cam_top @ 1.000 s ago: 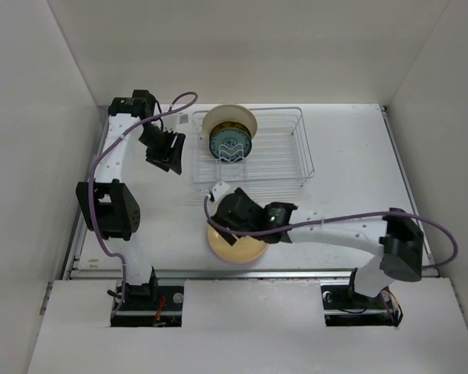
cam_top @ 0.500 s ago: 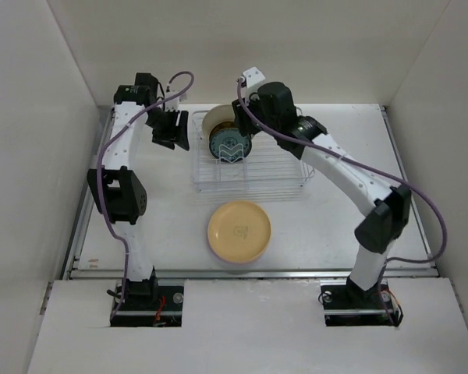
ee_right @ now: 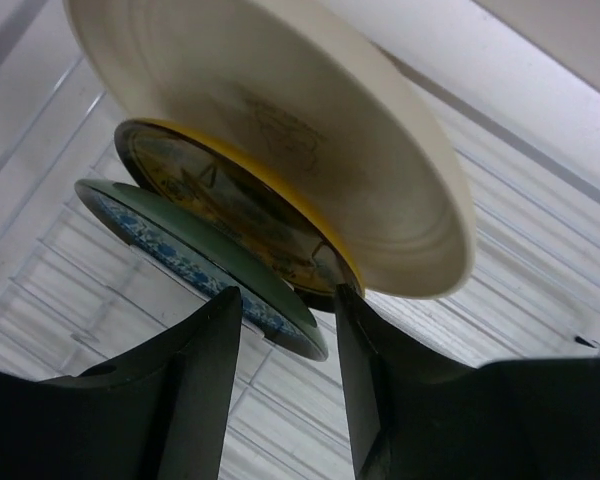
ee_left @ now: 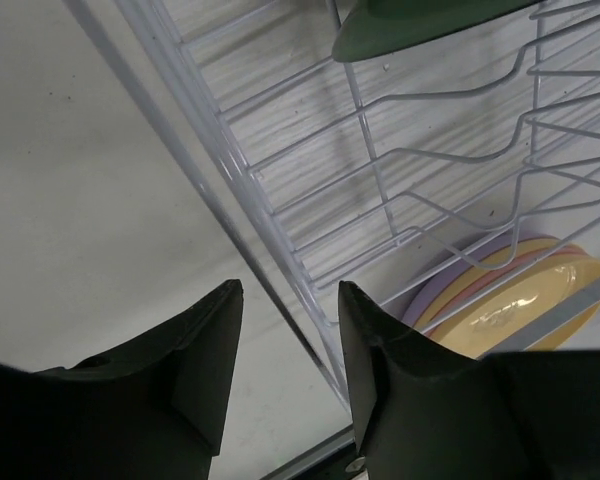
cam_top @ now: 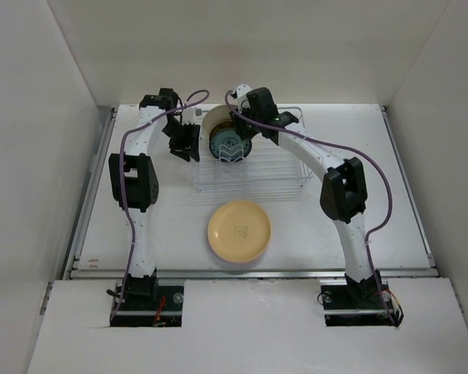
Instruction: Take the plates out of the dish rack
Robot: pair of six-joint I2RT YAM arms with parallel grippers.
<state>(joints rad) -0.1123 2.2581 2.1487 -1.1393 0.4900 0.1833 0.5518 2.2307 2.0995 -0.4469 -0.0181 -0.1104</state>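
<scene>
Right wrist view: the right claw [ee_right: 285,385] is spread, and its two dark fingers [ee_right: 195,390] stand apart with nothing pinched between them. Just beyond the fingertips, in line with the gap, is the lower rim of the teal-patterned plate [ee_right: 210,260]. Whether either finger touches that rim cannot be told. Directly behind it leans the yellow-patterned plate [ee_right: 220,200], also small and dark. Behind that stands the larger cream plate [ee_right: 280,130]. All three lean on edge, one close against the next, on the wires of the dish rack [cam_top: 285,164].

In the top external view, these three plates occupy the left end of the dish rack. The cream plate is toward the rack's far side and the teal-patterned plate toward its near side. The right claw comes down over them from the right side of the rack. The right half of the rack shows only bare wires.

The left claw [ee_left: 290,380] is also spread. The left rim wire of the dish rack runs through the gap between its fingers and is not gripped. In the top external view this claw sits at the left end of the rack, just outside the rim and level with the standing plates.

A stack of plates [cam_top: 239,230] lies flat on the table [cam_top: 409,156] in front of the near side of the dish rack, apart from it. An orange-yellow plate is on top, and the left wrist view shows pink and lavender rims beneath it.
</scene>
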